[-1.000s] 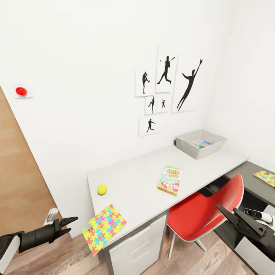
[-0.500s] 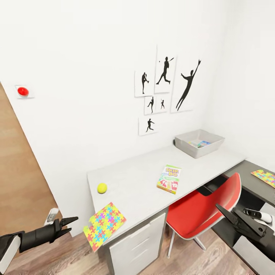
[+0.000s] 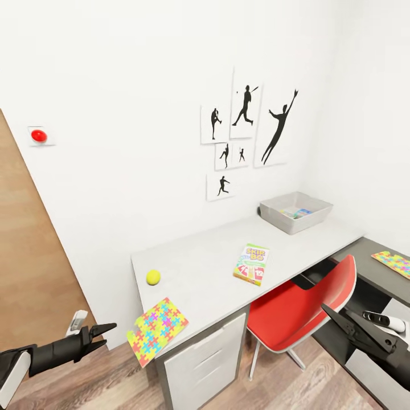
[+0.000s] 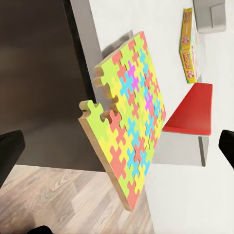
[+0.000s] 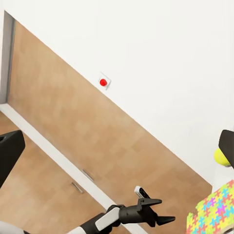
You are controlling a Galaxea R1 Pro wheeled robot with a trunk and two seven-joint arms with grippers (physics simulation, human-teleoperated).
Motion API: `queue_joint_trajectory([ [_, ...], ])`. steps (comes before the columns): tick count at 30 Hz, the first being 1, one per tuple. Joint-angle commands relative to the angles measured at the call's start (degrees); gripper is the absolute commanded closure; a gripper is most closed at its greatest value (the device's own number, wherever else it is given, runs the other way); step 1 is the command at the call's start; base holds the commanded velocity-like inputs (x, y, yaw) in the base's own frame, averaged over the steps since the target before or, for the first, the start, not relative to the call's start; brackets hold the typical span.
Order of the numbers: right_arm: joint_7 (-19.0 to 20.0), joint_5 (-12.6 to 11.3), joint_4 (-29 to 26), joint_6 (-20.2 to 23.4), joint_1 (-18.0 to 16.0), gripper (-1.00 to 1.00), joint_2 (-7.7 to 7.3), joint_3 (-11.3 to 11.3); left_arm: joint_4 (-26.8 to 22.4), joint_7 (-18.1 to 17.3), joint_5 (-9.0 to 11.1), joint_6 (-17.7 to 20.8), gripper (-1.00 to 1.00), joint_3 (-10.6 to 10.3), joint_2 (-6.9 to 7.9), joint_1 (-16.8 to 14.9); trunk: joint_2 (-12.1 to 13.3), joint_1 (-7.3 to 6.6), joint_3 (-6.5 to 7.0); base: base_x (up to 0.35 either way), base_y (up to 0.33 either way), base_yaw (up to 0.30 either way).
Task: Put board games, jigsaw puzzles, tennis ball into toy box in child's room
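On the pale grey table (image 3: 199, 267) lie the tennis ball (image 3: 152, 277), the Skip-Bo board game (image 3: 251, 265) and one jigsaw puzzle (image 3: 157, 331), which overhangs the near corner. The toy box (image 3: 296, 212) stands at the far end with colourful boxes inside. A second jigsaw puzzle (image 3: 393, 263) rests on the lower dark top. My left gripper (image 3: 105, 333) hovers open, left of the overhanging puzzle (image 4: 129, 122) and below desk height. Low at the right, my right gripper (image 3: 333, 316) is open beside the chair. Both are empty.
A red chair (image 3: 302, 310) is tucked under the desk between the two tops. White drawers (image 3: 202, 364) sit under the near end. A brown door (image 3: 28, 273) and a red wall button (image 3: 39, 135) are at the left. Wood floor (image 3: 108, 381) lies below my left arm.
The whole view has shifted slightly, so the camera moved. Both arms hold the same pose and nothing on the desk has moved.
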Motion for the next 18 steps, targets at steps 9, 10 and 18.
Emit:
queue_joint_trajectory([
  [9,-0.1,-0.2,0.0,0.4,0.0,-1.00,-0.02,0.0,0.0,-0.1,0.1,0.2,-1.00,0.1,0.02,0.0,0.0,0.01,-0.06,-0.001,0.000,0.000],
  [10,-0.1,-0.2,0.0,0.4,0.0,-1.00,-0.02,0.0,0.0,-0.1,0.1,0.2,-1.00,0.1,0.04,0.0,0.0,0.01,-0.06,0.000,0.000,0.000],
  [18,-0.1,-0.2,0.0,0.4,0.0,-1.00,0.05,0.0,0.0,-0.1,0.2,0.3,-1.00,0.1,0.01,0.0,-2.8,1.55,-1.31,0.000,0.000,0.000],
])
